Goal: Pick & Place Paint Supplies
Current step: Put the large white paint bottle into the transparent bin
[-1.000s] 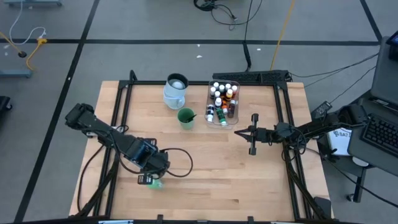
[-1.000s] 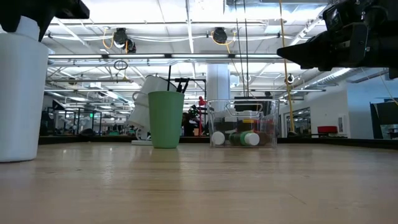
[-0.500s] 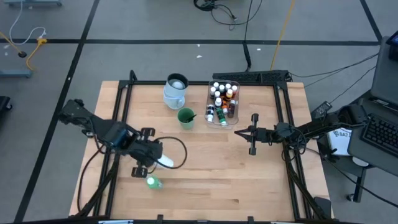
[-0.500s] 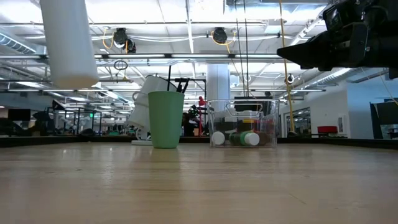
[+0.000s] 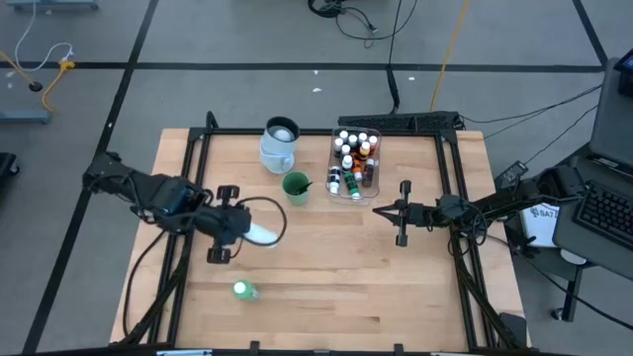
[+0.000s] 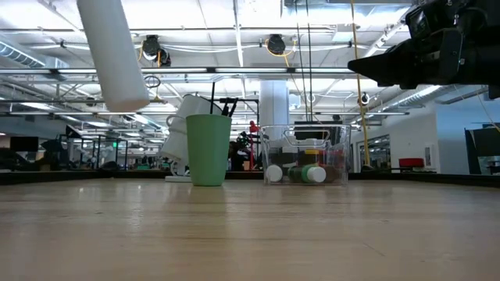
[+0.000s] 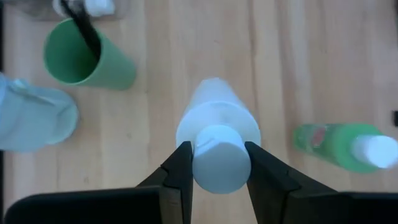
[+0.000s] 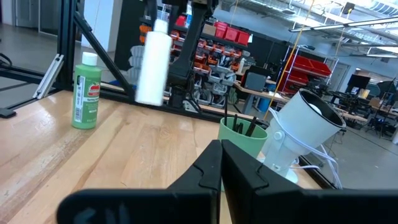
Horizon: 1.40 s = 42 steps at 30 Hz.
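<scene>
One white bottle (image 7: 217, 134), cap possibly hidden.

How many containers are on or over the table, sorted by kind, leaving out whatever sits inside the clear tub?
Large white plastic bottle: 1
Large green plastic bottle: 1
Green plastic cup: 1
Pale-blue jug: 1
Clear rectangular plastic tub: 1
Total: 5

A big bottle (image 5: 259, 232) is held up off the table (image 5: 336, 277) in the left hand (image 5: 230, 224). Another big bottle (image 5: 243, 291) stands on the table near it. A cup (image 5: 295, 187) is set between a jug (image 5: 279, 144) and a tub (image 5: 354, 164) filled with small bottles (image 5: 346, 148). The right hand (image 5: 380, 210) is kept beside the tub.
</scene>
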Each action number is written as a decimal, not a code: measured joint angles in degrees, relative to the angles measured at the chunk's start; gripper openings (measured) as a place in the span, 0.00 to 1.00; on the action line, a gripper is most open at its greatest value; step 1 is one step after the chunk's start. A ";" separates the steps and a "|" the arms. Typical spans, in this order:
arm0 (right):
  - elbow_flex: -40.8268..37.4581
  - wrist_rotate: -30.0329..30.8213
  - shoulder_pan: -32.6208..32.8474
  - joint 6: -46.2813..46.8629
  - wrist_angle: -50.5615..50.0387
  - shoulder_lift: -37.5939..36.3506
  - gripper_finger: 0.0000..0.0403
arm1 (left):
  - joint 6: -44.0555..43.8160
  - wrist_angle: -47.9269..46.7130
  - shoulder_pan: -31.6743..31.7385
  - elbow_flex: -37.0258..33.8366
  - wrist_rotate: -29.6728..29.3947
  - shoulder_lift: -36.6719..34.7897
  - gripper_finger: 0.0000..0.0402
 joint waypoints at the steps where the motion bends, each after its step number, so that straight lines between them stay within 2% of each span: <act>1: 0.01 0.00 0.00 -0.02 0.00 -0.01 0.00 | 0.55 0.88 0.64 -0.50 -0.40 -0.06 0.25; 6: 0.02 0.00 0.00 -0.24 0.00 -0.01 0.00 | 7.63 17.28 2.83 -1.66 -0.42 1.14 0.25; 9: 0.00 0.00 0.00 0.00 0.28 0.00 0.00 | 10.85 27.88 4.86 -1.46 2.01 3.32 0.25; 13: 0.00 0.00 0.00 0.07 0.41 -0.01 0.00 | 9.68 32.90 8.58 3.14 0.47 8.71 0.25; 19: 0.02 0.00 0.00 0.11 0.42 -0.01 0.00 | 14.01 27.58 16.14 18.40 0.39 20.80 0.25; 25: 0.01 -0.02 0.00 0.06 0.16 -0.01 0.00 | 19.22 21.34 25.25 41.78 3.81 35.35 0.25; 28: 0.02 -0.02 0.00 -0.18 -0.15 -0.01 0.00 | 20.90 17.52 30.49 50.82 6.76 43.60 0.25; 33: -0.04 -0.02 0.00 -1.76 -0.79 -0.01 0.00 | 23.06 13.09 37.44 49.20 13.66 48.78 0.25; 35: -0.05 0.01 0.00 -2.86 -1.31 0.01 0.00 | 23.64 11.03 39.42 49.26 13.83 50.19 0.25; 42: -0.07 0.00 0.00 -6.17 -1.38 0.01 0.00 | 26.73 9.29 41.74 49.46 17.46 53.00 0.25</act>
